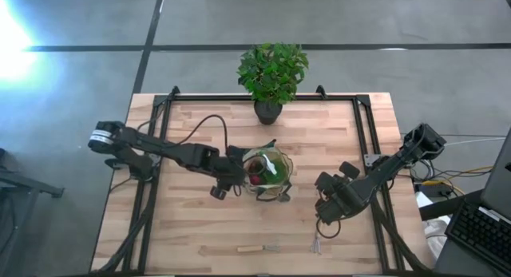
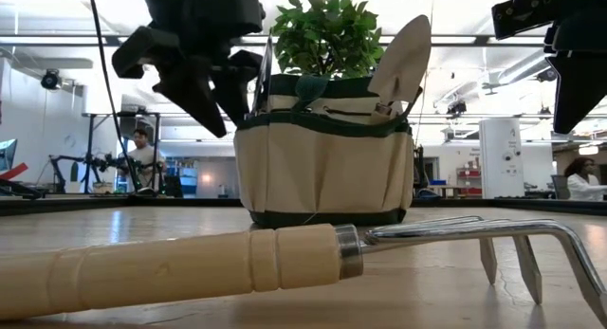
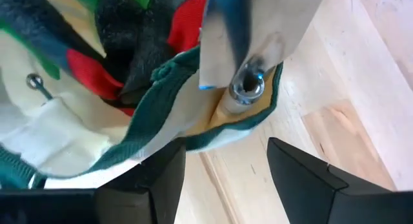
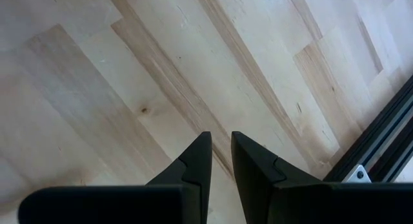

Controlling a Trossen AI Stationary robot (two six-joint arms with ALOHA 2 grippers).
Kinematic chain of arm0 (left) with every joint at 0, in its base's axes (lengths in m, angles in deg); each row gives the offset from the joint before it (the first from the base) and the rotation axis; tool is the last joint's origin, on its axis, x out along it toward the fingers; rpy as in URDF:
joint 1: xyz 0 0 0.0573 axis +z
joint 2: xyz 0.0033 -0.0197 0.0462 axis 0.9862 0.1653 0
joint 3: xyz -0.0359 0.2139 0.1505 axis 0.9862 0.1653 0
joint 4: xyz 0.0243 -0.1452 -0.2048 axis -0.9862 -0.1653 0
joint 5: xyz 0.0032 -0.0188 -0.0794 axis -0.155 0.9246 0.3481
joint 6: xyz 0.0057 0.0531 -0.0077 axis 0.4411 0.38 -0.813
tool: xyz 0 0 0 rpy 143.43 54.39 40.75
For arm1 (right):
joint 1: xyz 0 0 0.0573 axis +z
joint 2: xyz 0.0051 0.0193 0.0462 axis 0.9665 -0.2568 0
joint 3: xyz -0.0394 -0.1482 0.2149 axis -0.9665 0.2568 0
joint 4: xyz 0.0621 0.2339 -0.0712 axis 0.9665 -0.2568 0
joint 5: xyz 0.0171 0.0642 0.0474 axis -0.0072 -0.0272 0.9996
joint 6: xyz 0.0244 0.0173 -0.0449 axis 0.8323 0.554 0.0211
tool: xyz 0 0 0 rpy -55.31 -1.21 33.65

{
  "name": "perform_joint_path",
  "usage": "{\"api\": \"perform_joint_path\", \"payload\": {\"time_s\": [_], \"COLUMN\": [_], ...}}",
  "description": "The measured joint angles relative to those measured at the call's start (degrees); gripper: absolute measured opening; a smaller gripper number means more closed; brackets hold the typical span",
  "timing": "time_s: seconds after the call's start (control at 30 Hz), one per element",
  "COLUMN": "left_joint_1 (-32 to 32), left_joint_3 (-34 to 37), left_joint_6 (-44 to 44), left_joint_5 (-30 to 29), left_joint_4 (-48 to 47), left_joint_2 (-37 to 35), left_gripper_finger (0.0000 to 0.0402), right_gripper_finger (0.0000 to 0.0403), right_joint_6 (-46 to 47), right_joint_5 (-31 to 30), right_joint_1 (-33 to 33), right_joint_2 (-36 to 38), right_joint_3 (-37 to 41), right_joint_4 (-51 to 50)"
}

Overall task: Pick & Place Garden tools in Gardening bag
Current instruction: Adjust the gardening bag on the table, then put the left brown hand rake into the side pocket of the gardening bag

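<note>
The gardening bag (image 1: 267,175) stood mid-table, at six o'clock from the potted plant (image 1: 271,73), already stocked with a trowel (image 2: 401,62) and red and green items. One rake (image 1: 259,248) lay unpacked at the bag's six o'clock. The left gripper (image 1: 231,179) hung at the bag's nine o'clock, fingers spread, holding nothing. The right gripper (image 4: 219,161) waited at three o'clock, fingers nearly together, empty.

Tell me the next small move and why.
Probably the right gripper should move toward the wooden-handled rake lying on the table's near edge and open over its handle. The bag already holds several tools, the left gripper sits open beside it with nothing held, and the right gripper's fingers are nearly closed over bare table.
</note>
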Motion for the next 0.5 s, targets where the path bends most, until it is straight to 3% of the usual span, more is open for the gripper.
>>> {"api": "perform_joint_path", "payload": {"time_s": [0.27,0.5], "left_joint_1": [0.0,0.0], "left_joint_3": [-5.3,-5.7], "left_joint_6": [-4.5,-10.6], "left_joint_5": [-0.5,-8.2], "left_joint_4": [-10.1,-14.7], "left_joint_2": [-1.3,-5.4], "left_gripper_finger": [0.022,0.0217], "right_gripper_finger": [0.0052,0.0052], "right_joint_6": [-0.1,0.0], "right_joint_5": [0.0,0.0], "right_joint_1": [0.0,0.0], "right_joint_2": [0.0,0.0], "right_joint_3": [0.0,0.0], "right_joint_4": [0.0,0.2]}}
